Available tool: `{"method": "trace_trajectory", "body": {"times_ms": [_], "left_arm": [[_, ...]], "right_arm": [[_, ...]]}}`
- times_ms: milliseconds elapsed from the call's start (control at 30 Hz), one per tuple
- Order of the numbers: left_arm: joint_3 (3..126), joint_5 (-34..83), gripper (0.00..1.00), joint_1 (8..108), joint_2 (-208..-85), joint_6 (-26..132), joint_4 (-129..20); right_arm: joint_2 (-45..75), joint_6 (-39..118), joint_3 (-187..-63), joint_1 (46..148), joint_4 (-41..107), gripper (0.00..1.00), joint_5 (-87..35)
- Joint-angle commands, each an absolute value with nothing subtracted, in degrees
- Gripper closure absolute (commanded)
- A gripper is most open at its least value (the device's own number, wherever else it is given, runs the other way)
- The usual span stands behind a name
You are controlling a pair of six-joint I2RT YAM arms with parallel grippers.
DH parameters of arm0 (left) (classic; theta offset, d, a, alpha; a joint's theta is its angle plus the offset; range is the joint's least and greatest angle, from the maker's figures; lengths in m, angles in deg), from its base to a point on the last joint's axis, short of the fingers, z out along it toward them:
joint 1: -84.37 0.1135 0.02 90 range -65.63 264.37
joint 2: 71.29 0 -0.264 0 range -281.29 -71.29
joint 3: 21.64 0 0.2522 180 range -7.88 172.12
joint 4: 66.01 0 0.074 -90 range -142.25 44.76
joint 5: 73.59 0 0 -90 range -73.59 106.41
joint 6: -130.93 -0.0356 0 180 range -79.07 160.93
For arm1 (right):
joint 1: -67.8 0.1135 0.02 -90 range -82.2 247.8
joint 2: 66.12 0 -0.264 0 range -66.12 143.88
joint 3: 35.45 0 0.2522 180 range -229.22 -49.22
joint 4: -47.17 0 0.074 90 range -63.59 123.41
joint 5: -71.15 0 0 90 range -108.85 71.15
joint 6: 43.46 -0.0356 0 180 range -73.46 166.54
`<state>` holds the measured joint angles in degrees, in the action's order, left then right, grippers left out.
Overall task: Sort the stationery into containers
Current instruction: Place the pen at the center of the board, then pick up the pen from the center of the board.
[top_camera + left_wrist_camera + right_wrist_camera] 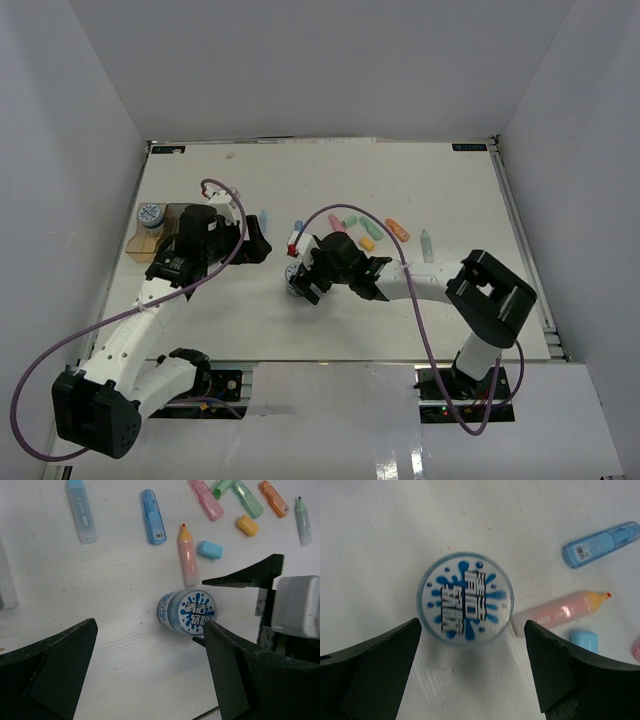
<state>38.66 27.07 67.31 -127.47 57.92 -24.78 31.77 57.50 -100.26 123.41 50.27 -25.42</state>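
Blue-and-white roll stands on end on the table, right gripper spread wide astride it, holding nothing, left gripper likewise wide and empty; we judge it light, rigid, slick, so pinch across its round wall.

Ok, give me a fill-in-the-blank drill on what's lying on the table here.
The right tool stands ____ around the round blue-and-white splash-printed roll.
The pink highlighter pen beside that roll has an uncapped ____ tip.
The small loose cap nearest the pink pen is light ____.
Missing words: open; orange; blue.
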Motion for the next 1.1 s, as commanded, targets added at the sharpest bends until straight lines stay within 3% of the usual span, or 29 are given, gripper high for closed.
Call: {"method": "trace_trajectory", "body": {"times_ms": [0,333,500,1067], "left_arm": [[39.2,25.0,0.02,63.6,-127.5,59.8,-23.8],[40.7,8.5,0.02,47.5,-133.7,66.0,-22.8],[42.5,2.3,0.02,39.4,-140.5,69.4,-22.9],[46.9,-4.5,0.02,35.2,-153.0,71.3,-23.7]], "right_arm": [[19.4,57.4,-97.3,123.7,50.4,0.10,-21.3],[-11.8,50.1,-84.7,121.9,35.5,0.10,5.4],[-25.3,44.8,-79.1,121.6,31.5,0.10,10.5],[-32.1,44.7,-75.5,121.1,30.9,0.10,11.9]]}}
